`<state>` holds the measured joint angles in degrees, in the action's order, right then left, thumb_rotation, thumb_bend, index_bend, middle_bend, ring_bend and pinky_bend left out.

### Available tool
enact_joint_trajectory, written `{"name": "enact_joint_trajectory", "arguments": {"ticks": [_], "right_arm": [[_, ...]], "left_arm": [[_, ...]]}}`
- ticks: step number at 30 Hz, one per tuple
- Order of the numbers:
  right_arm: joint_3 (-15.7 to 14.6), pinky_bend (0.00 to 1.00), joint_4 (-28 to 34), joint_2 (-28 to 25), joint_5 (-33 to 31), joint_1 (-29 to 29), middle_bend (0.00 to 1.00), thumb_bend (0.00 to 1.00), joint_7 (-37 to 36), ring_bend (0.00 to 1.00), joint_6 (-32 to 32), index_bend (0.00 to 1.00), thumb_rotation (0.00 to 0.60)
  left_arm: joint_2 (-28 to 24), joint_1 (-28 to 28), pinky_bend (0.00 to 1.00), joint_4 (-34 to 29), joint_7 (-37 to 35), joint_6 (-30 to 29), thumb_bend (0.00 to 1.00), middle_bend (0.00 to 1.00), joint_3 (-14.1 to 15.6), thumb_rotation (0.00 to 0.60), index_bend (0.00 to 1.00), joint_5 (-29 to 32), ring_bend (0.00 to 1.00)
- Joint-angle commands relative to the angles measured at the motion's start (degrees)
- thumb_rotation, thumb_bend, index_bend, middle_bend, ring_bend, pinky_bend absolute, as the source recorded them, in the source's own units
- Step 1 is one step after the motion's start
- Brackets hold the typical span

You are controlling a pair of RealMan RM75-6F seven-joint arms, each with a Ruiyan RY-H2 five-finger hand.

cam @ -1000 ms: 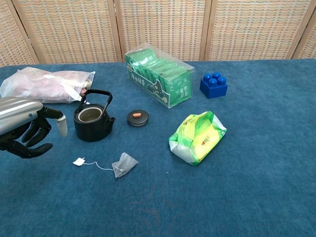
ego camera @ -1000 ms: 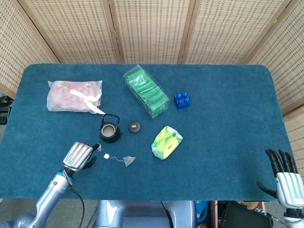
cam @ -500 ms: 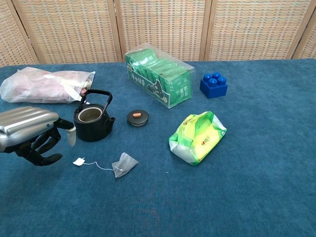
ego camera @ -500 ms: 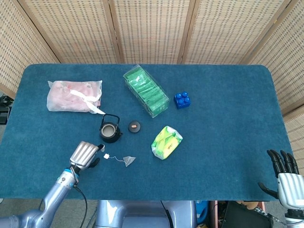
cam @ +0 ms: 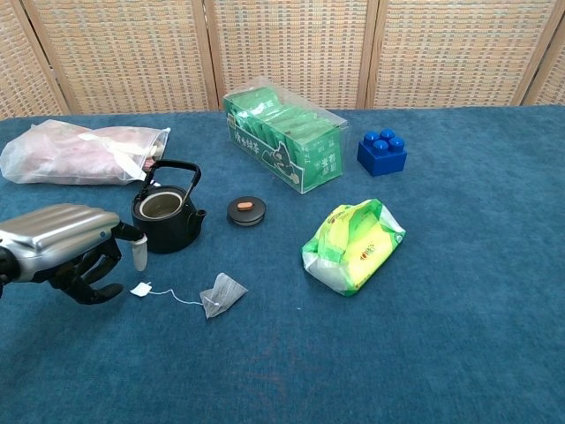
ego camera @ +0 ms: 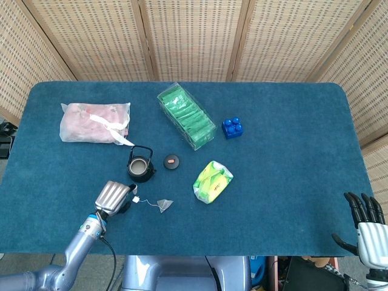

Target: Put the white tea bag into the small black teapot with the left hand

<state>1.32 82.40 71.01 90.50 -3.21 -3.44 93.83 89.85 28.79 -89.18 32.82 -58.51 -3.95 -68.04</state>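
Left hand (cam: 66, 247) low over the bench (ego camera: 285, 121), fingers (cam: 97, 265) curled under, holding nothing, just beside the paper tag of the white tea bag (cam: 221, 293). Bag lies on the bench, near the small black teapot (cam: 165, 215), lid (cam: 246, 210) set off beside it. Far right, right hand (ego camera: 368, 227), fingers spread, empty.
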Motion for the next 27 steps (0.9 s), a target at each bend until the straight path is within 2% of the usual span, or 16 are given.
{"name": "enact_joint_trajectory", "arguments": {"ticks": [1, 7, 27], "right_arm": [[0.0, 0.10, 0.0, 0.0, 0.0, 0.0, 0.19, 0.09, 0.0, 0.03, 0.0, 0.11, 0.600], [0.0, 0.10, -0.1, 0.0, 0.0, -0.1, 0.19, 0.08, -0.1, 0.03, 0.0, 0.11, 0.600], [0.1, 0.10, -0.1, -0.2, -0.5, -0.7, 0.19, 0.09, -0.2, 0.03, 0.3, 0.11, 0.600]], "left_arm": [[0.4, 0.1, 0.70, 0.3, -0.4, -0.2, 0.39, 0.80, 0.2, 0.600, 0.43, 0.2, 0.71], [1.1, 0.1, 0.70, 1.0, -1.2, -0.4, 0.39, 0.80, 0.6, 0.600, 0.46, 0.3, 0.72], [3.7, 0.8, 0.70, 3.7, -2.1, -0.4, 0.38, 0.80, 0.9, 0.600, 0.46, 2.2, 0.72]]}}
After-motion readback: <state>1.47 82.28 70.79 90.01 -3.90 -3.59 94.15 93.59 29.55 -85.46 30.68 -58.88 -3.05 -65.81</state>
